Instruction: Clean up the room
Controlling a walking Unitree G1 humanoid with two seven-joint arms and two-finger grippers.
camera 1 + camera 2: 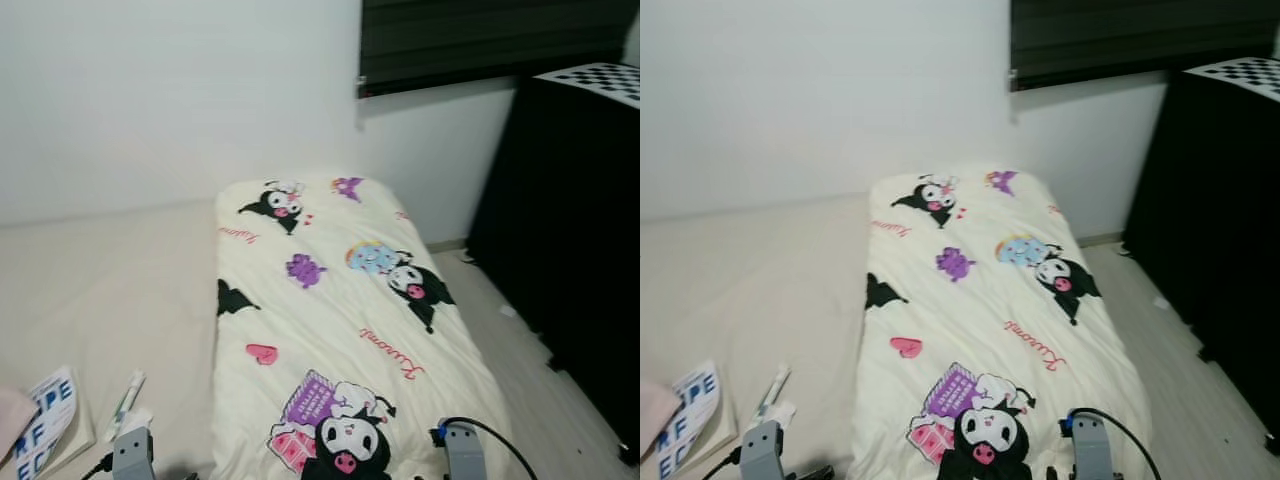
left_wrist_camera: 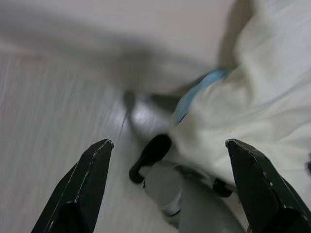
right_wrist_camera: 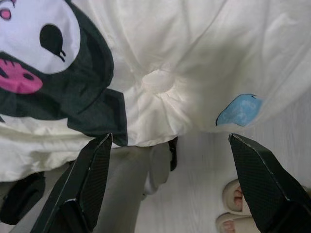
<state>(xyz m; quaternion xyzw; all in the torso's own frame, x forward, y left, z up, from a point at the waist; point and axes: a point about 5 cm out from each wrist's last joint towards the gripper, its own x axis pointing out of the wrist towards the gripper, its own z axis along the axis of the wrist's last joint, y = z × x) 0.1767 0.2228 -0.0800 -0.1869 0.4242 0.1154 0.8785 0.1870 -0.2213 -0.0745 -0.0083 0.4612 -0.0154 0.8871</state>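
Note:
A cream quilt (image 1: 340, 310) printed with black-and-white cartoon figures lies folded along the right side of a bed with a cream sheet (image 1: 110, 290). On the sheet at the near left lie a booklet with blue letters (image 1: 45, 420) and a white-and-green pen (image 1: 127, 392). My two arms hang low at the near edge, left wrist (image 1: 132, 455) by the pen, right wrist (image 1: 462, 450) at the quilt's corner. The left gripper (image 2: 169, 143) is open above the floor beside the quilt's hanging edge (image 2: 252, 107). The right gripper (image 3: 170, 137) is open over the quilt's cartoon print (image 3: 53, 73).
A tall black cabinet (image 1: 570, 240) with a checkerboard sheet (image 1: 595, 78) on top stands to the right, leaving a strip of pale floor (image 1: 520, 350) beside the bed. A dark blind (image 1: 480, 40) hangs on the white wall. A person's toes in pale slippers (image 3: 232, 209) are on the floor.

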